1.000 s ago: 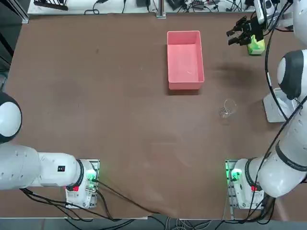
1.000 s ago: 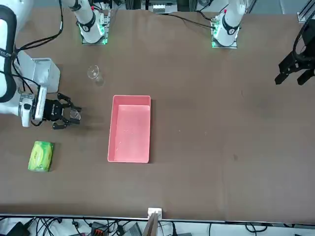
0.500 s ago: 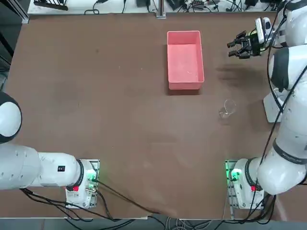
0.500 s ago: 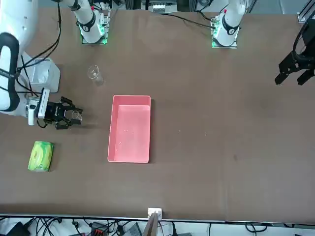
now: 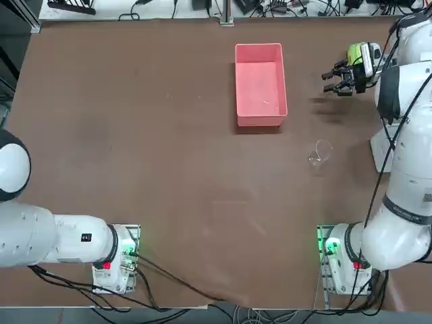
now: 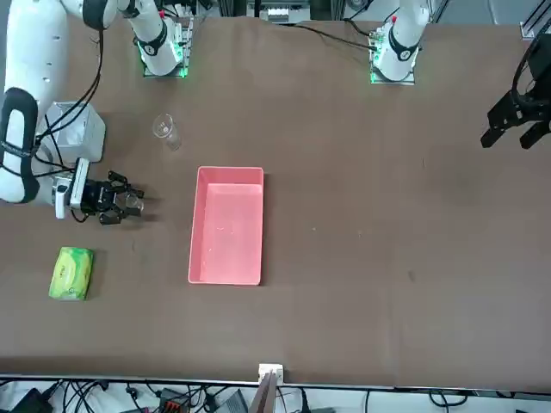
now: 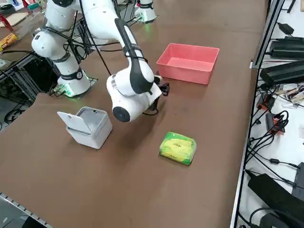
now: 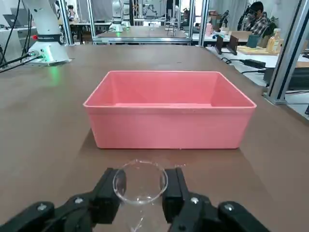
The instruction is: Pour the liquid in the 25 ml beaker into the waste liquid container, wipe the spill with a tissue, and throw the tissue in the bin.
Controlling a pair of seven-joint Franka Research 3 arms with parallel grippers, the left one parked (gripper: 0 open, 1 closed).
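Wrist view shows the right gripper clamped on the beaker, held upright facing the pink tray. Over the last second it came lower and a little away from the tray, so I judge pouring is finished or paused.

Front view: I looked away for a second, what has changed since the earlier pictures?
The right end effector, still holding the 25 ml beaker, sank lower and stayed short of the waste liquid container. The larger beaker, green tissue pack and bin stayed put.
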